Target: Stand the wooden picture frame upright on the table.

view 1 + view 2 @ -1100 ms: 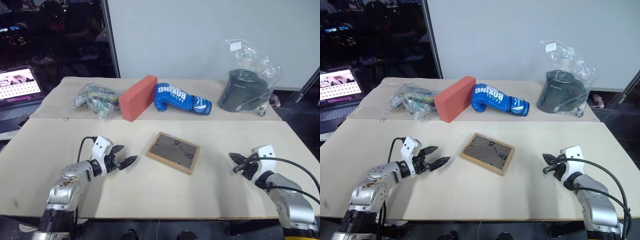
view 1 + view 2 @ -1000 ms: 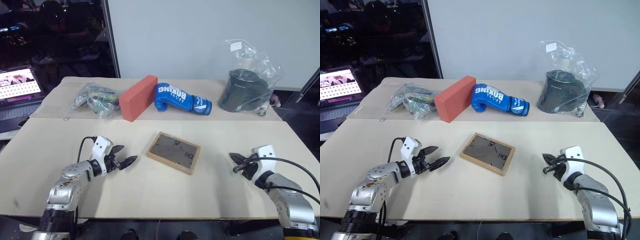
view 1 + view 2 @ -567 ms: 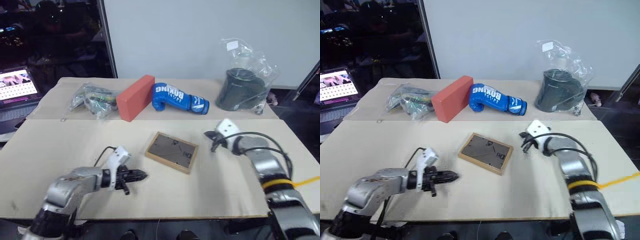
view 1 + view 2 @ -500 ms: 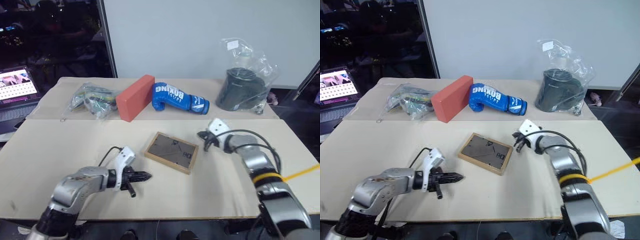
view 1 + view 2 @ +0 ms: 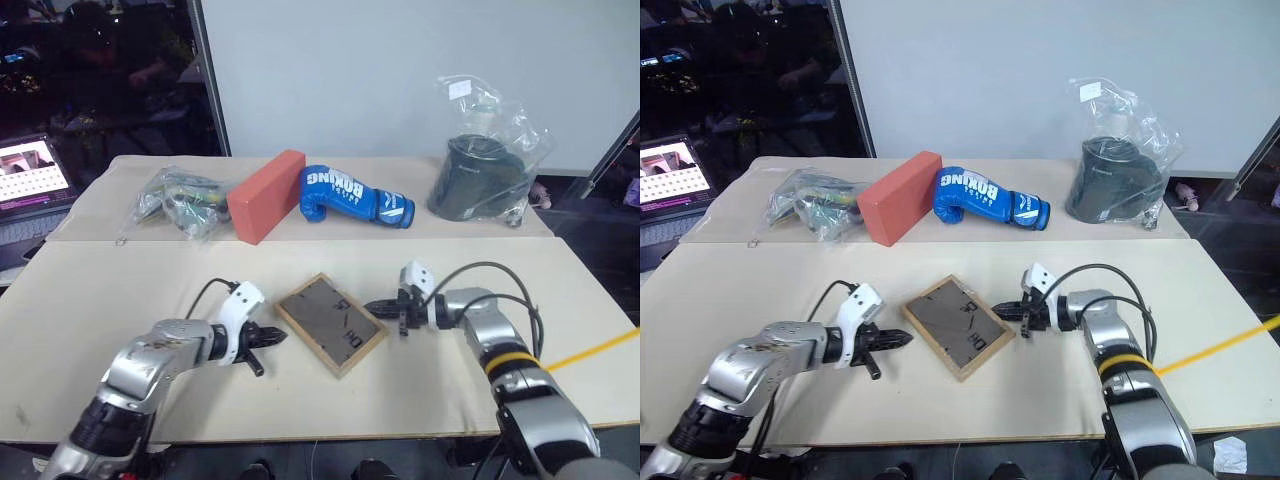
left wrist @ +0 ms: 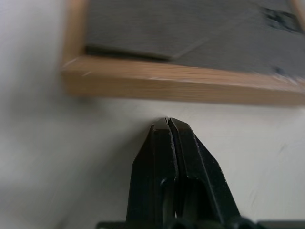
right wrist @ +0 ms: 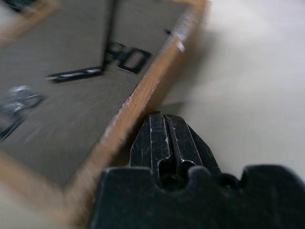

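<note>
A pale beige table [image 5: 120, 290] of two joined sections stands before a grey wall. One wooden picture frame [image 5: 330, 323] lies flat at its centre, dark back board up, its long axis running from 10 o'clock to 4 o'clock. Two grippers flank it, both with fingers clenched on nothing: the left gripper [image 5: 276, 337] at the frame's 9 o'clock, tips just short of its edge, and the right gripper [image 5: 372, 306] at 3 o'clock, tips at its rim. At 12 o'clock sit one orange-red block [image 5: 265, 194], one blue boxing glove [image 5: 355, 196] and two plastic bags [image 5: 487, 160].

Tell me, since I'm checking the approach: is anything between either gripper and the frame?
Nothing visible. The left gripper and right gripper, both shut, flank the flat-lying frame with only bare table between.
</note>
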You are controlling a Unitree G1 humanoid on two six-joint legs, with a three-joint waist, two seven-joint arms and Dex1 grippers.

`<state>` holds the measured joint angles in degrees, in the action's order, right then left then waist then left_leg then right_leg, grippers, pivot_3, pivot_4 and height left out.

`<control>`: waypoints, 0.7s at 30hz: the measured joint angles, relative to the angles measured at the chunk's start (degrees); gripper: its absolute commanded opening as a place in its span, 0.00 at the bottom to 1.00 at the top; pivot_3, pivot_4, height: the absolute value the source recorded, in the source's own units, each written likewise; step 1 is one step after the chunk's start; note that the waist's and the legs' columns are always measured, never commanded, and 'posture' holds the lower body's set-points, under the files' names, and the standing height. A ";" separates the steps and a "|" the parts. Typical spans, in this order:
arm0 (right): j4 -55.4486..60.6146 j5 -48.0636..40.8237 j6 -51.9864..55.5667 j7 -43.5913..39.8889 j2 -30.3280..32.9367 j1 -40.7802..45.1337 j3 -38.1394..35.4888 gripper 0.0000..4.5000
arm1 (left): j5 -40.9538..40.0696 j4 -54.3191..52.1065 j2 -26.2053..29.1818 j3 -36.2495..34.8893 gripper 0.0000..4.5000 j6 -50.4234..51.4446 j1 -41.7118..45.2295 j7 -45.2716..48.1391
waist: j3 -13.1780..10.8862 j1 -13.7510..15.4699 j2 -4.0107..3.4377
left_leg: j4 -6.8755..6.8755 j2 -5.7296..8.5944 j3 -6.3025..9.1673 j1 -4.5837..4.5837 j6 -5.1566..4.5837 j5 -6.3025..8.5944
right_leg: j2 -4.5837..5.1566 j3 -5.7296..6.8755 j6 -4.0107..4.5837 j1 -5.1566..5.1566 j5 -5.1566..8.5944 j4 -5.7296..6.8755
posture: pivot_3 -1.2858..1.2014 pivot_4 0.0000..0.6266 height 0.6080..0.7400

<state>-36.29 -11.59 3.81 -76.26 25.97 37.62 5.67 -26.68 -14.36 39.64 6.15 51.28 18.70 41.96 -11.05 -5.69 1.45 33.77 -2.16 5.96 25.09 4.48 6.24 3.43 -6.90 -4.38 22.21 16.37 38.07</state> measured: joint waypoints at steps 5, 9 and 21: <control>20.65 -3.18 13.82 3.11 0.13 -7.45 1.32 0.00 | 0.39 0.99 -0.12 -0.25 0.02 -2.07 -0.69 0.93 | 0.00 0.16 0.00 | 0.07 0.00 -0.01 -0.02 0.01 0.00 | 0.00 0.00 -0.18 0.00 0.10 0.00 | 0.52 0.24 0.91; 29.52 -2.86 20.06 7.59 0.07 -9.86 3.25 0.00 | 2.35 3.36 -0.30 0.44 0.02 -4.84 0.00 2.46 | 0.04 0.33 -0.01 | 0.08 0.00 -0.02 -0.07 0.01 0.00 | 0.00 -0.02 -0.17 -0.03 0.10 0.00 | 0.52 0.24 0.91; 31.49 -4.09 24.08 11.39 3.96 -9.20 1.13 0.00 | 3.15 8.71 0.79 -4.08 0.02 -5.34 0.83 3.92 | 0.07 0.22 0.00 | 0.06 -0.02 -0.03 -0.12 0.01 -0.01 | -0.01 -0.04 -0.16 -0.01 0.08 0.01 | 0.52 0.24 0.91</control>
<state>-4.79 -15.67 27.88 -64.88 29.93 28.42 6.80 -23.53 -5.65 40.43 2.07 45.95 19.53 45.88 -10.99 -5.47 1.46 33.83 -2.18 5.94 24.97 4.49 6.23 3.43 -6.93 -4.53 22.20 16.45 38.08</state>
